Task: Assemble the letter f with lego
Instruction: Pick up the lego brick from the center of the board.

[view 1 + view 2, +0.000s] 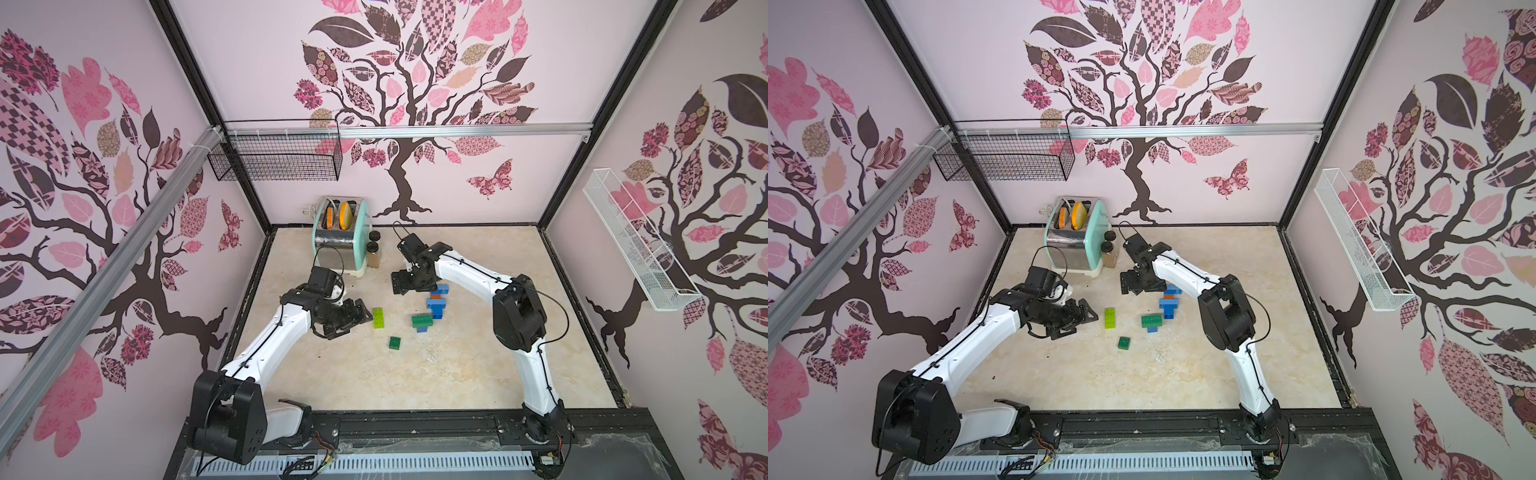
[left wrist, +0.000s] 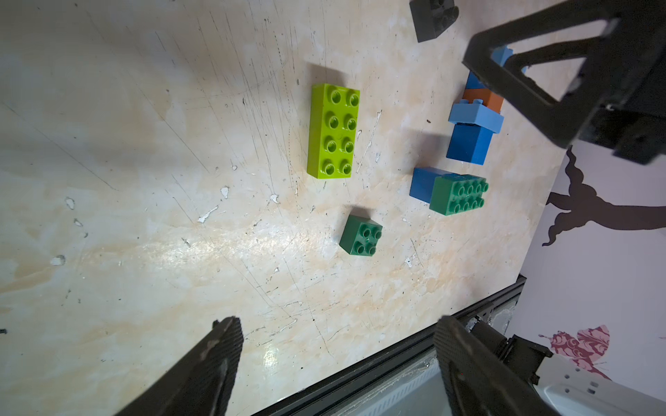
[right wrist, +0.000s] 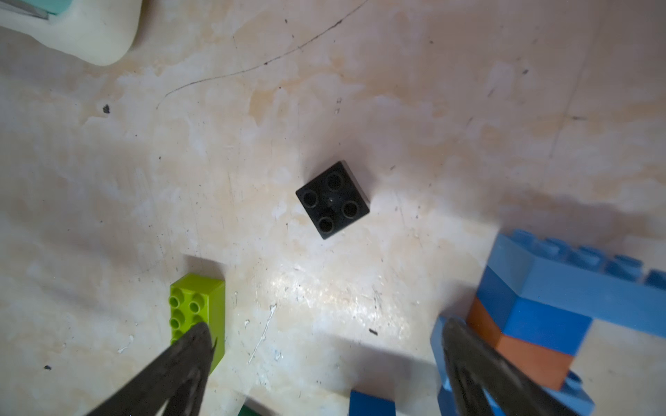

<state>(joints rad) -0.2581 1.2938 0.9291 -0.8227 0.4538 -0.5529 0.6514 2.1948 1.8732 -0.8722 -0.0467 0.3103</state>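
The lego lies partly joined mid-table. A lime oblong brick (image 1: 378, 318) (image 1: 1110, 318) (image 2: 333, 131) sits just right of my left gripper (image 1: 354, 322) (image 2: 337, 324), which is open and empty. A small dark green brick (image 1: 395, 342) (image 2: 360, 236) lies nearer the front. A green oblong brick (image 1: 423, 321) (image 2: 457, 194) rests on a blue one. A joined stack of blue, light blue and orange bricks (image 1: 437, 301) (image 3: 540, 306) lies beside my right gripper (image 1: 400, 283) (image 3: 326, 327), which hangs open above the table near a black square brick (image 3: 333, 200).
A mint-and-chrome toaster (image 1: 340, 239) with two spice jars (image 1: 373, 249) stands at the back left. A black wire basket (image 1: 278, 156) and a white one (image 1: 636, 241) hang on the walls. A black rail (image 1: 415, 424) edges the table front.
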